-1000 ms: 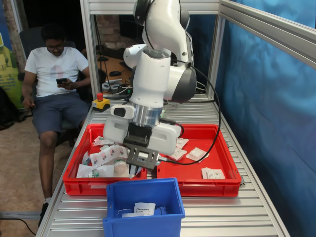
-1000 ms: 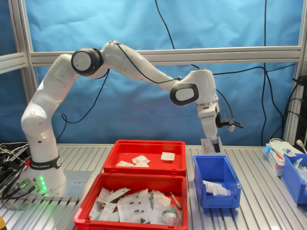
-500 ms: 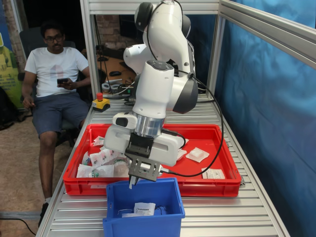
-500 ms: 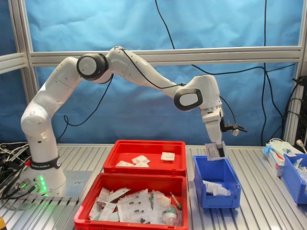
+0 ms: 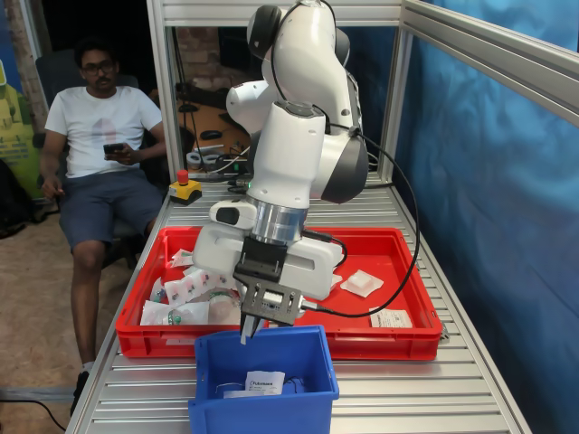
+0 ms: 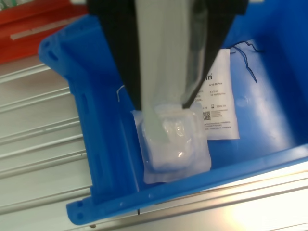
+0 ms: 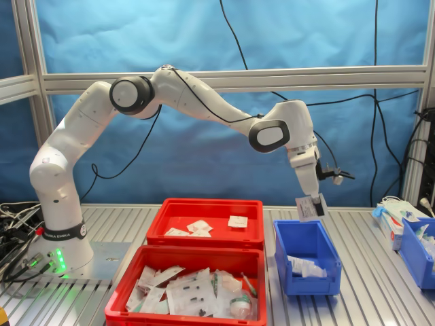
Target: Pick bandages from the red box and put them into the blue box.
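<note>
My gripper [image 5: 247, 333] is shut on a bandage [image 7: 309, 206], a small flat white packet, and holds it just above the blue box [image 5: 262, 411]. In the second exterior view the gripper [image 7: 310, 204] hangs over the rim of the blue box [image 7: 309, 280]. In the wrist view the bandage [image 6: 159, 57] hangs edge-on between the fingers [image 6: 120, 57] over the blue box [image 6: 91, 125], where a clear packet [image 6: 175, 149] and a printed white packet [image 6: 219, 96] lie. The red box [image 5: 380, 340] holds a few square packets [image 5: 362, 283]; it also shows in the second exterior view [image 7: 204, 239].
The twin red crate [image 7: 183, 258] with a crowded heap of packets [image 5: 194, 294] stands beside the red box. A seated person [image 5: 99, 136] and a red stop button [image 5: 184, 185] are at the table's left side in the first exterior view. Another blue bin [image 7: 416, 248] stands at the second exterior view's right.
The gripper has kept the bandage above the blue box, moving slightly toward the second exterior view's right.
</note>
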Controlling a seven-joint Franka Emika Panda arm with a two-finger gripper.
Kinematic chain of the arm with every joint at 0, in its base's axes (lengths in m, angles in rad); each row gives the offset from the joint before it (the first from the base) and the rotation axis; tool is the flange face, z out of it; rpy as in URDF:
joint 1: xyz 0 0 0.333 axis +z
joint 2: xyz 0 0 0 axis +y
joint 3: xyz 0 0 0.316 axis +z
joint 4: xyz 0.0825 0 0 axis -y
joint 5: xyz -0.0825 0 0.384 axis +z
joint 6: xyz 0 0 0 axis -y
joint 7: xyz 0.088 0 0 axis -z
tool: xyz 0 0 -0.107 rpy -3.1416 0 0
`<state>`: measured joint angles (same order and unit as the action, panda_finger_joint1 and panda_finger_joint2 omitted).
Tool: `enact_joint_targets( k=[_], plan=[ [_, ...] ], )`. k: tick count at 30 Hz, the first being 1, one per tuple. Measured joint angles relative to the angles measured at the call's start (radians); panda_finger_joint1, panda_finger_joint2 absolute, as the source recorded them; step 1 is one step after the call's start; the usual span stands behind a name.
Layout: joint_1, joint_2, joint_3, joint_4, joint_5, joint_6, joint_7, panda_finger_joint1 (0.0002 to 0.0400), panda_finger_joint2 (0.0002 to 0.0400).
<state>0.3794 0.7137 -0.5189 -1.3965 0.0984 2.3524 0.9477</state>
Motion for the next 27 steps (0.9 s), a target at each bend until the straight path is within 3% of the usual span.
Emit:
enact_joint_targets(
  k=[7,8,12,13,16,17,20,21,26,27],
  plan=[
    [0.0,0.0,0.0,0.004,0.0,-0.002,0.0,0.0061,0.0061],
    [0.0,0.0,0.0,0.004,0.0,-0.002,0.0,0.0094,0.0094],
    [0.0,0.0,0.0,0.005,0.0,-0.002,0.0,0.0094,0.0094],
    [0.0,0.0,0.0,0.005,0.0,-0.002,0.0,0.0145,0.0145],
    [0.0,0.0,0.0,0.005,0.0,-0.002,0.0,0.0145,0.0145],
    [0.0,0.0,0.0,0.005,0.0,-0.002,0.0,0.0195,0.0195],
    [0.0,0.0,0.0,0.005,0.0,-0.004,0.0,0.0195,0.0195],
    [0.0,0.0,0.0,0.005,0.0,-0.005,0.0,0.0245,0.0245],
    [0.0,0.0,0.0,0.006,0.0,-0.032,0.0,0.0245,0.0245],
    [0.0,0.0,0.0,0.006,0.0,-0.042,0.0,0.0295,0.0295]
  ],
)
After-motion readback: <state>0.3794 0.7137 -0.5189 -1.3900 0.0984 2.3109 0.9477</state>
